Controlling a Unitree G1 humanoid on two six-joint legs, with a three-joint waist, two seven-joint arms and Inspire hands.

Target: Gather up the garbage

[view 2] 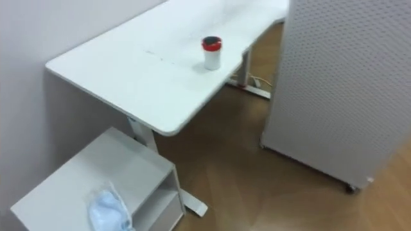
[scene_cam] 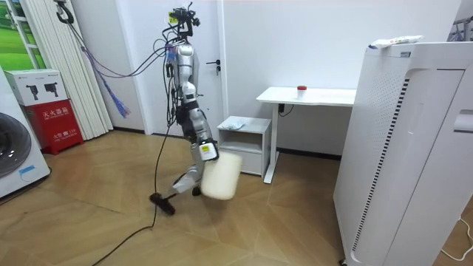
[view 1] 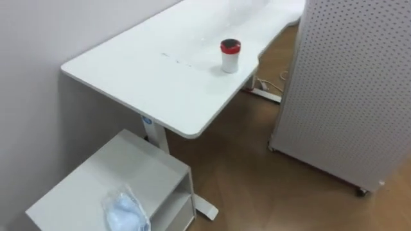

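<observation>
Right robot hand (scene_cam: 208, 151) hangs low beside leg in room view, against top of cream bin-like object (scene_cam: 221, 177); fingers grip it. Garbage (view 1: 125, 212), crumpled pale blue wad, lies on low white cabinet (view 1: 122, 170), lower left of eye view. Red-lidded white cup (view 1: 230, 55) stands on counter (view 1: 154, 74), upper centre. Perforated white panel (view 1: 350, 83) at right.

A white cup with a red lid (view 2: 212, 53) is standing on a white desk top (view 2: 128, 70) at twelve o'clock. A crumpled pale-blue wad (view 2: 108, 208) is lying on a low white cabinet (view 2: 77, 176) at seven o'clock; a white perforated panel (view 2: 340, 90) is standing at three o'clock.
</observation>
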